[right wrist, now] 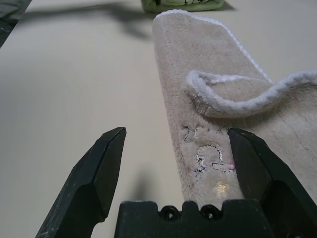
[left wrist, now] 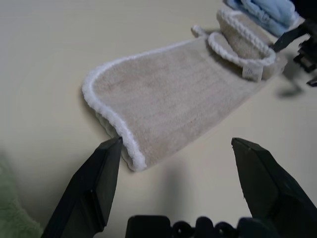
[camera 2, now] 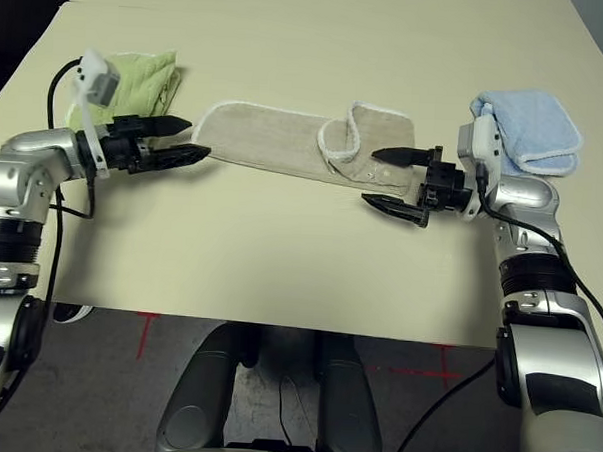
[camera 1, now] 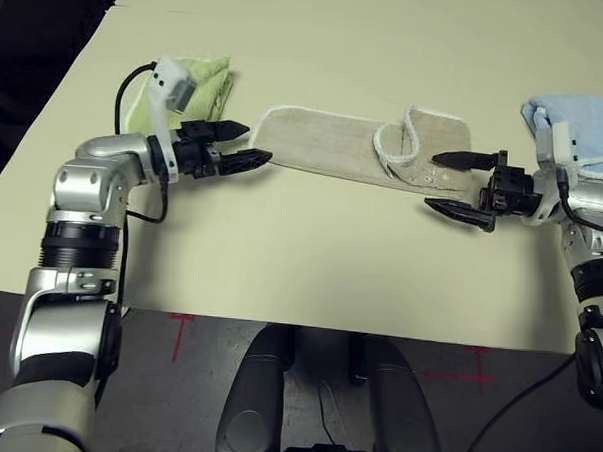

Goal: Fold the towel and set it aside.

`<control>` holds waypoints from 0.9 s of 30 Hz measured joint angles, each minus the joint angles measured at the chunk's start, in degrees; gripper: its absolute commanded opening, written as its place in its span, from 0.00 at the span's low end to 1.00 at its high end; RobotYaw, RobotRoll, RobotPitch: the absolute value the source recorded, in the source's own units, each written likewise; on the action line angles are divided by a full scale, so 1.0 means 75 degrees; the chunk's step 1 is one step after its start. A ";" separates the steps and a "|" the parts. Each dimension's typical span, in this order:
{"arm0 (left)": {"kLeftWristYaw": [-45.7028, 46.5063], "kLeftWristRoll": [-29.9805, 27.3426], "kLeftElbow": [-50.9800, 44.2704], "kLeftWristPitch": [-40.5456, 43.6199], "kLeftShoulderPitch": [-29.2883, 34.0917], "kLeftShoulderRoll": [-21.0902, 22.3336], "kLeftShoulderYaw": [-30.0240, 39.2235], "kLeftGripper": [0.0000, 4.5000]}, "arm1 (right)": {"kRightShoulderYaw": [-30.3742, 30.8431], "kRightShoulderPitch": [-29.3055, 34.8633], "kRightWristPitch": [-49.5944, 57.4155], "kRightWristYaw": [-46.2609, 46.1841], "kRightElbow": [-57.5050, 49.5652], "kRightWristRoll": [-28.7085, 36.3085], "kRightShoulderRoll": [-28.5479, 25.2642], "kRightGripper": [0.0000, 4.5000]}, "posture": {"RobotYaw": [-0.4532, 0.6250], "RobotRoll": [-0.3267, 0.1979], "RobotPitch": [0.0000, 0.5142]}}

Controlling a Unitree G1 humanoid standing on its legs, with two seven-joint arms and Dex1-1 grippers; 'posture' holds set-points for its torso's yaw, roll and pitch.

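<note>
No readable text, brand or number in any view.

The towel (right wrist: pixel 218 114) carries a small embroidered motif (right wrist: pixel 208 156) in dark outline stitching near its end, below the curled white edging, too tangled to read as letters. A small white label (left wrist: pixel 251 73) sits on the folded-over corner; any print on it is too small to make out.

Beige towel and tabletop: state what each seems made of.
Beige towel with white stitched edging: looks like soft terry cloth, with a matte looped nap and corded white trim. Pale cream tabletop: seems a smooth laminate or painted board, with an even, faintly satin surface; which, I cannot tell.
</note>
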 measured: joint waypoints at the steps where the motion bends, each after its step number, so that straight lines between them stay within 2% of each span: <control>1: -0.0056 -0.0126 -0.0023 0.0369 -0.0029 0.0098 0.0000 1.00 | 0.0000 -0.0003 0.0000 0.0000 0.0000 -0.0001 0.0004 0.99 | 0.49 0.62 0.70; 4: -0.0079 -0.0416 -0.0046 0.1283 0.0006 0.0150 -0.0004 1.00 | 0.0000 -0.0007 0.0003 -0.0004 0.0000 -0.0005 0.0021 0.99 | 0.49 0.62 0.70; 13: 0.1090 -0.1034 -0.0043 0.2998 0.0043 -0.0609 0.0599 1.00 | -0.0005 -0.0011 0.0023 -0.0023 -0.0003 -0.0014 0.0015 0.99 | 0.48 0.62 0.69; 19: 0.1747 -0.1216 0.0303 0.3404 -0.0133 -0.1117 0.0951 1.00 | -0.0104 -0.0035 0.0021 -0.0059 -0.0004 -0.0014 -0.0036 0.99 | 0.47 0.62 0.68; 27: 0.2480 -0.1199 0.1132 0.3203 -0.0572 -0.1365 0.1239 1.00 | -0.0126 -0.0030 0.0060 -0.0094 -0.0076 -0.0010 -0.0043 0.99 | 0.46 0.62 0.66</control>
